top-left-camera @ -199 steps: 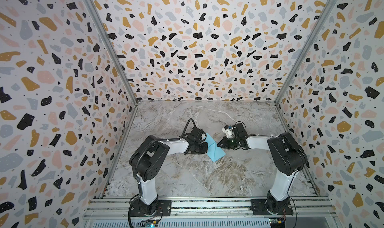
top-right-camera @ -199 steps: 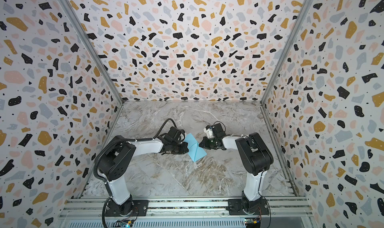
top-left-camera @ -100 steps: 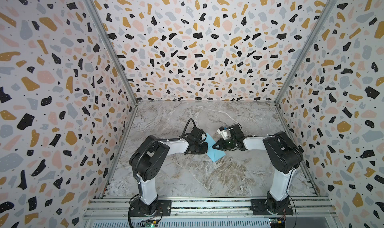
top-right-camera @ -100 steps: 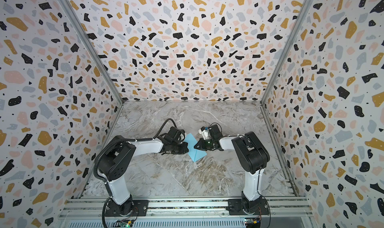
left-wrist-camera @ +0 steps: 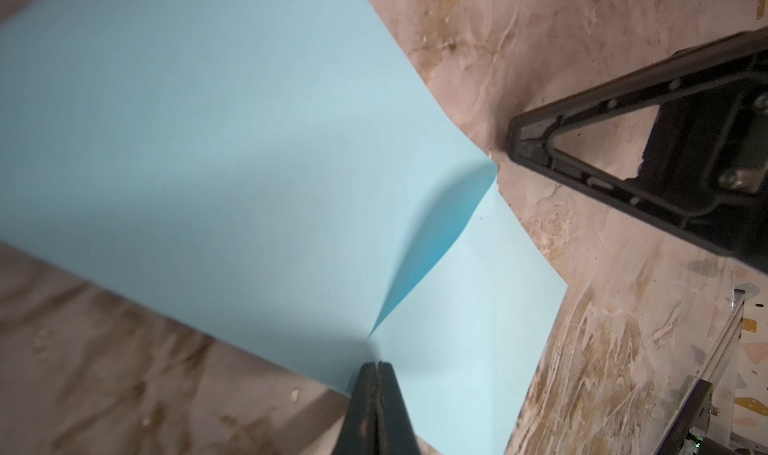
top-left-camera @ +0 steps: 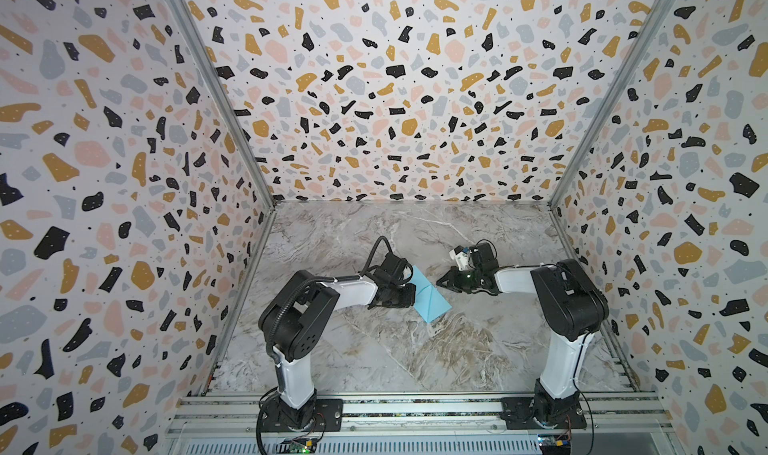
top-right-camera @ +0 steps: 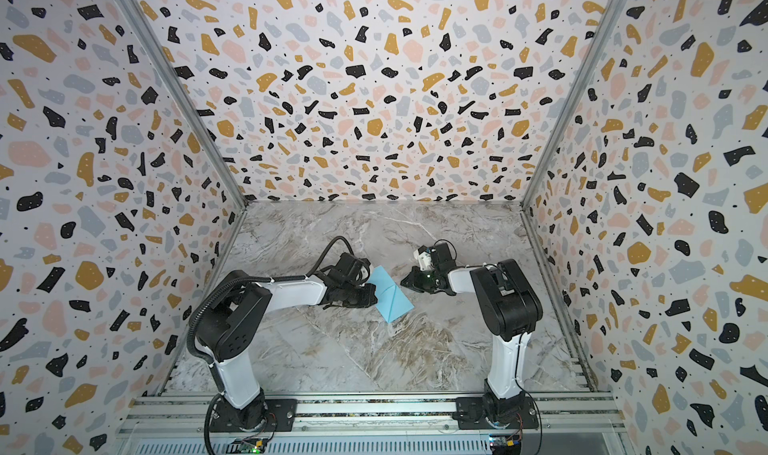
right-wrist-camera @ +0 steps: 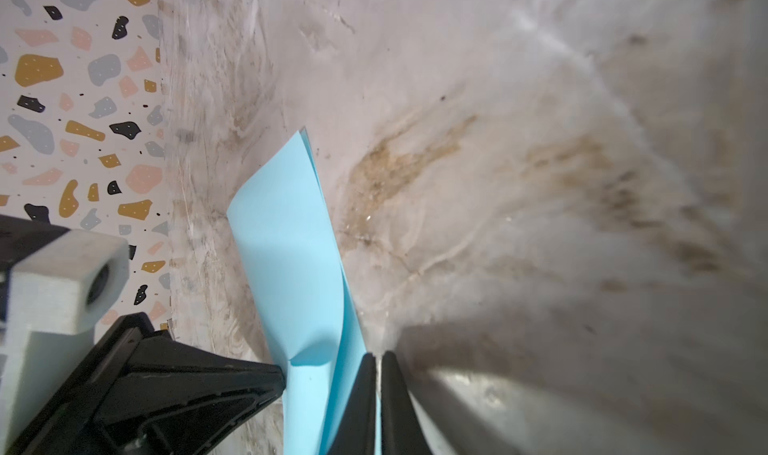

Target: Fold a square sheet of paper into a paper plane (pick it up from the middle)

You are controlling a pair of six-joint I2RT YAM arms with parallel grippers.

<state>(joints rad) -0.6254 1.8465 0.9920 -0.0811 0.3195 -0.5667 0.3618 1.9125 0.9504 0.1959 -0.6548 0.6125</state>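
Note:
The light blue square sheet of paper [top-left-camera: 429, 297] [top-right-camera: 391, 298] lies mid-table, folded over on itself with a diagonal crease. Its upper layer bulges up, as the left wrist view [left-wrist-camera: 249, 162] and right wrist view [right-wrist-camera: 291, 245] show. My left gripper [top-left-camera: 412, 298] [top-right-camera: 373, 300] [left-wrist-camera: 377, 365] is shut on the sheet's left edge, at the end of the crease. My right gripper [top-left-camera: 439, 283] [top-right-camera: 403, 283] [right-wrist-camera: 378, 355] is shut with nothing in it. Its tip [left-wrist-camera: 514, 141] sits just off the sheet's right corner. No finished paper plane is in view.
The marble-patterned tabletop [top-left-camera: 374, 349] is boxed in by terrazzo-patterned walls [top-left-camera: 395, 100] at the back and on both sides. Aluminium rails [top-left-camera: 415, 407] along the front edge carry both arm bases.
The right gripper pushed left against the paper half a second ago and has since drawn back to the right. The left gripper and the sheet have stayed in place.

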